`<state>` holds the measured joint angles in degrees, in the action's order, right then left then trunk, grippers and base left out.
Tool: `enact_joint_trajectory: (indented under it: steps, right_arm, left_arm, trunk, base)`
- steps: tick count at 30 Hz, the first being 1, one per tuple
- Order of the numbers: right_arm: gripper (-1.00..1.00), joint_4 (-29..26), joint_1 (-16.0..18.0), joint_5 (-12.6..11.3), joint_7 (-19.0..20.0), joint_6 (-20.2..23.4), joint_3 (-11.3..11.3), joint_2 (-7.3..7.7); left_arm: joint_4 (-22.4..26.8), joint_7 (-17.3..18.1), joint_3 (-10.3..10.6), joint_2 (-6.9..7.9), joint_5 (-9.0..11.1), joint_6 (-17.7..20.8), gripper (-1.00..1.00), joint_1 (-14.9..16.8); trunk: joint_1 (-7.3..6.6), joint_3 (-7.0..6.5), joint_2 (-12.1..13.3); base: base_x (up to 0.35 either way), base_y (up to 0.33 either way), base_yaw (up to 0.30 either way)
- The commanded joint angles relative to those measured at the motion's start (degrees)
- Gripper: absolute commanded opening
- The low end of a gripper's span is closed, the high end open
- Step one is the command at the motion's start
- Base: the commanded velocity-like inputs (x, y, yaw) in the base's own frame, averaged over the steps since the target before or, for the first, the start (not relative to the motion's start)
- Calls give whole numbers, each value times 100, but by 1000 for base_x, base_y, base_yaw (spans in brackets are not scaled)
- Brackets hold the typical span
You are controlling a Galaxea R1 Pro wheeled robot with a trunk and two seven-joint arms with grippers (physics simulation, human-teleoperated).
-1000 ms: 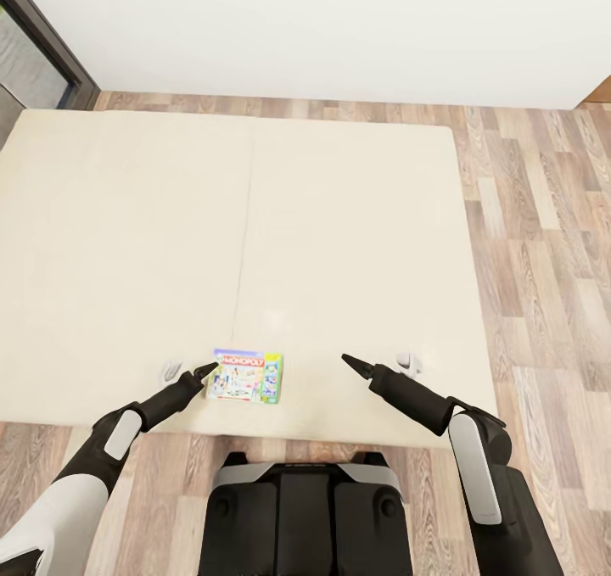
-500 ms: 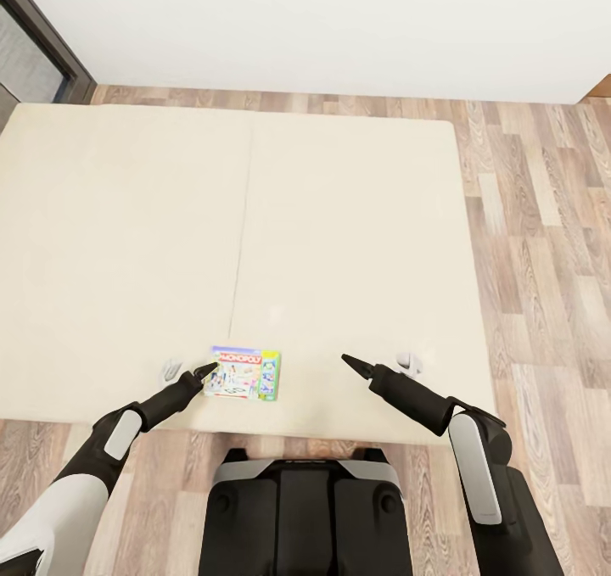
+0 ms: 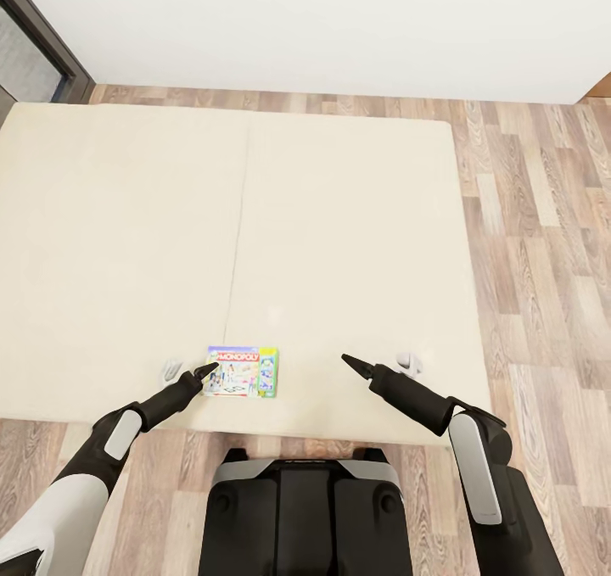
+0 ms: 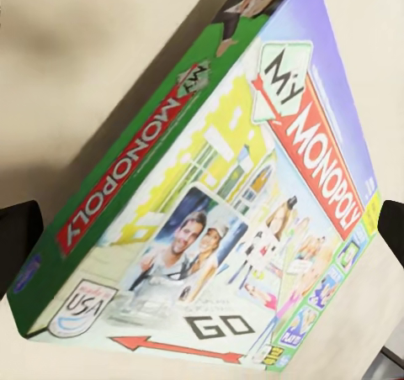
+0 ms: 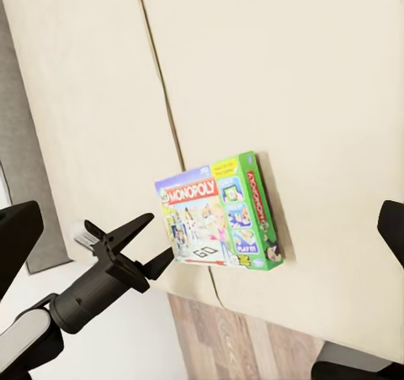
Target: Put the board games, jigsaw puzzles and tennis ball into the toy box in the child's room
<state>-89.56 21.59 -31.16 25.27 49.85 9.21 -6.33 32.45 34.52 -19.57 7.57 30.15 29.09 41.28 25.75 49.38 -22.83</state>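
A single board game, a thin box with a pale green side and a bright "My Monopoly" cover, lies flat on the cream bed, close to the bed's near edge and a little left of the robot's middle. The left pincer hovers at the box's left edge with its fingers apart; in the left wrist view the box sits between the two dark fingertips, and whether they touch it cannot be told. The right pincer hangs over the bed well to the right of the game, its fingers also apart, holding nothing. Beyond the bed run the wood-plank floor and a white wall.
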Motion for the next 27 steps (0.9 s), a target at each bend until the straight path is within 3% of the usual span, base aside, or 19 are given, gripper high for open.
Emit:
enact_joint_trajectory:
  steps: [1,6,14,27]
  right_arm:
    - [100,-5,4,14,31,39,14,-4]
    - [100,-55,4,12,91,63,0,-4]
    - [100,-86,4,14,874,129,-32,-9]
    - [100,-88,4,10,1631,434,10,-9]
  left_arm:
    - [-2,12,-16,-1,26,44,100,3]
    - [-2,15,-20,-1,26,44,100,3]
    - [-2,12,-19,-1,26,44,100,3]
    - [-2,11,-17,-1,26,44,100,3]
  trunk:
    - [3,6,-9]
    - [3,18,-9]
    - [3,23,-9]
    - [3,23,-9]
  base:
    - [0,-9,0]
    - [0,-3,0]
    - [0,0,0]
    - [0,0,-3]
